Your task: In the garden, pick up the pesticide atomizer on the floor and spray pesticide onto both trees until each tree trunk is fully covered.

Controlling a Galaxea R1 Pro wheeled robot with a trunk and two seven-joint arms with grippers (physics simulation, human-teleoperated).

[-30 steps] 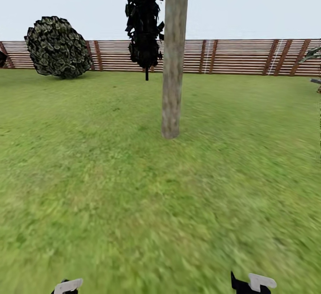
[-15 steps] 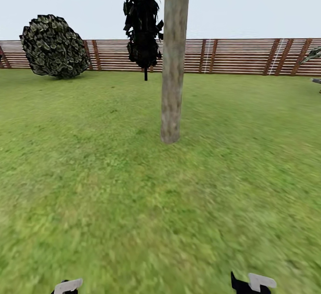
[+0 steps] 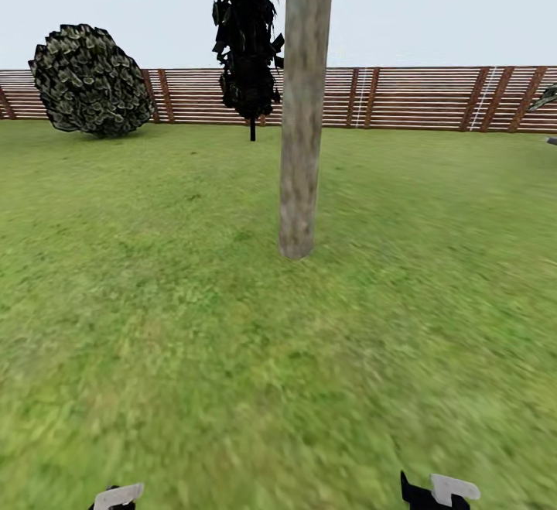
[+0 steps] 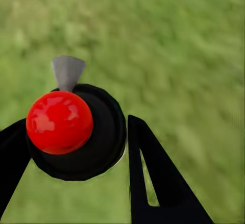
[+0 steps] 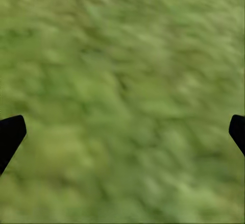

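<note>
In the left wrist view the pesticide atomizer [image 4: 59, 122] shows as a round black body with a glossy red cap and a grey nozzle. My left gripper [image 4: 76, 132] is shut on it, one black finger on each side. My right gripper [image 5: 122, 132] hangs open over grass with nothing between its fingers. In the head view one tree trunk [image 3: 302, 107], thick and mottled grey-tan, stands straight ahead in the middle of the lawn. Both grippers peek in at that view's lower edge, the left gripper [image 3: 116, 497] and the right gripper [image 3: 437, 491].
A brown slatted fence [image 3: 418, 98] closes the far side of the garden. A round bushy shrub [image 3: 91, 80] sits at the far left. A tall dark shrub [image 3: 249, 38] stands behind the trunk. Open grass [image 3: 232, 355] lies between me and the trunk.
The whole head view has shifted: the trunk looks slightly bigger and its base sits lower in the picture, so the camera has moved closer. Both grippers keep their places.
</note>
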